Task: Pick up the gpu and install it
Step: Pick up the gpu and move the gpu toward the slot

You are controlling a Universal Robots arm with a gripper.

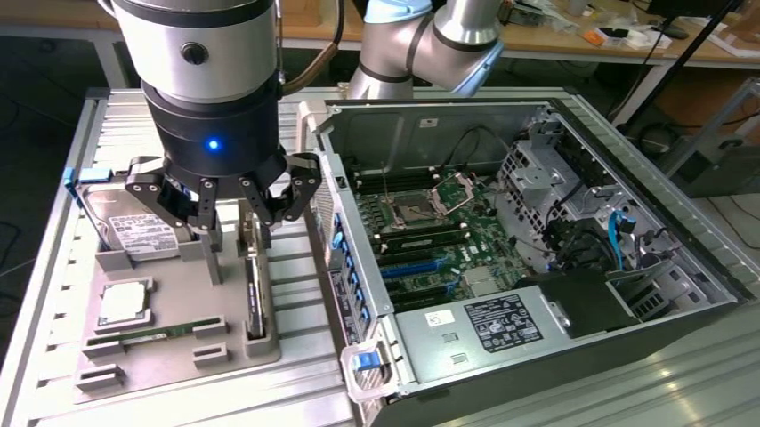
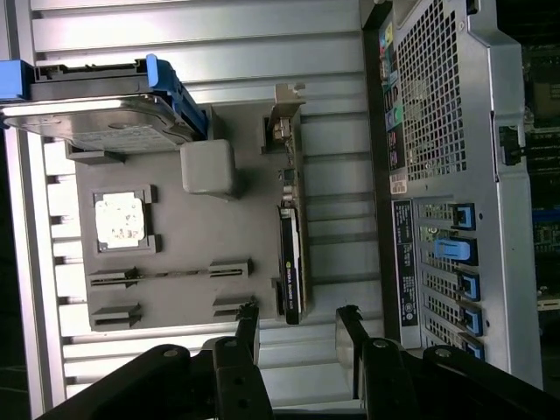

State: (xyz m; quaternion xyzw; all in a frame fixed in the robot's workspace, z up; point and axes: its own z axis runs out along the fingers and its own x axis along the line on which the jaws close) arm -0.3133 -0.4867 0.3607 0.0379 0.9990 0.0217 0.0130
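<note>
Grey plastic parts tray [image 1: 166,360] is anchoring the bench, a silver hard drive with a white label [image 1: 137,222] standing at its far corner. Over the tray's case-side edge, the black multi-fingered gripper [image 1: 238,222] is hovering with its jaws partly open, gripping nothing. Below it, the gpu [image 2: 291,262], a thin dark circuit card with a pale metal bracket, is standing on edge in the tray's slot, beside the open grey metal computer case [image 1: 404,133]. A clean pick is likely calling for fingers centred either side of the card's flat faces, then a straight descent. The card's long axis is running along that tray edge, with its bracket end pointing toward the tray's hard-drive end.
</note>
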